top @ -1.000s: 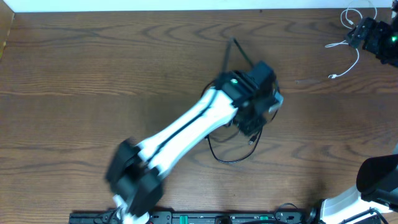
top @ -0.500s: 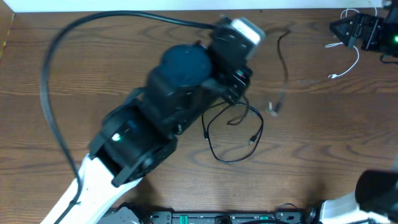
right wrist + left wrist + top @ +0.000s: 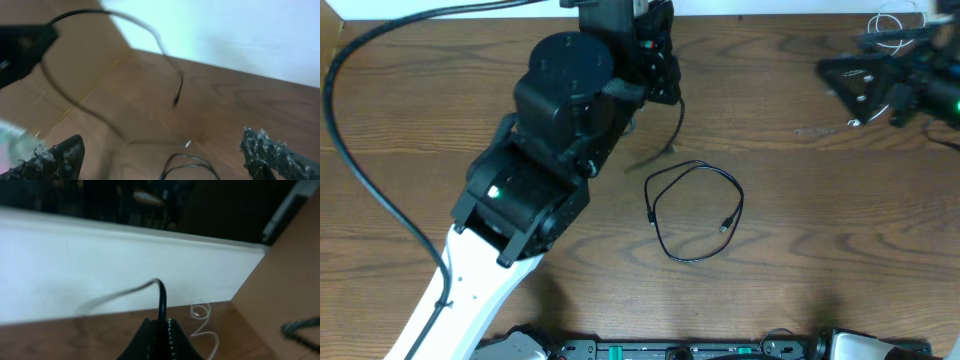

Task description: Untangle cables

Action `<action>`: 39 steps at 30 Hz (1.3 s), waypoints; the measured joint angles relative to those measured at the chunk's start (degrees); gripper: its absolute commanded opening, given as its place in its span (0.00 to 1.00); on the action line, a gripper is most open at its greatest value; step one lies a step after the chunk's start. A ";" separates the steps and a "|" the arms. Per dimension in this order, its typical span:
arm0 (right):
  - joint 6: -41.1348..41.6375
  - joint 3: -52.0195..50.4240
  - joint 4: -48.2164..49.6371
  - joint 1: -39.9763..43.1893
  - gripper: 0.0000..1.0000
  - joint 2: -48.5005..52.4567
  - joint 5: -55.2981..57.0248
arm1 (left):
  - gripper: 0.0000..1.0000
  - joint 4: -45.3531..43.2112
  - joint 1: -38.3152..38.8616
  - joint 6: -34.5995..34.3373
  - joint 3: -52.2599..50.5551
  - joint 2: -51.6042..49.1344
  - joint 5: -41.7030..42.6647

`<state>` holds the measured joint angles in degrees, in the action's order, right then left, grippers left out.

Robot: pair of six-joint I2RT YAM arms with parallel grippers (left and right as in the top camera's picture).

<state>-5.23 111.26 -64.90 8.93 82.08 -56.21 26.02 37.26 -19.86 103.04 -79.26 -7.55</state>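
Three cords look separated. One black cable (image 3: 161, 300) is pinched in the tightly closed left gripper (image 3: 159, 325) by the far edge. A looped black cable (image 3: 695, 215) lies mid-table (image 3: 820, 250), and the white cable (image 3: 880, 22) sits at the far right corner. The right gripper (image 3: 162, 155) gapes wide, empty. I'd say only setting the held cord down remains.

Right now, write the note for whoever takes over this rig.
Left gripper: jaws shut on a black cable, held up near the far edge, end dangling.
Right gripper: open, empty, far right.
Looped black cable: lying alone on the table.
White cable: far right corner.
Done: all three look separate.
Left: pass the held cable to the right gripper to lay down clear of the others.
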 measured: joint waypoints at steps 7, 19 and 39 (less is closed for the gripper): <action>-5.27 -0.09 0.00 -11.13 0.99 3.78 -0.44 | 0.08 0.81 -0.09 -15.19 -0.26 -0.28 1.84; -7.63 -0.33 9.11 -22.95 0.95 9.97 -0.79 | 0.07 0.83 -0.09 -24.13 -0.26 -0.28 4.72; 0.37 -0.35 19.85 -26.27 0.01 10.12 5.57 | 0.48 2.45 -0.33 -26.51 -0.26 -0.28 4.66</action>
<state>-4.86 110.91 -45.06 -17.34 92.20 -50.63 28.47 36.93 -46.37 102.78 -79.55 -2.90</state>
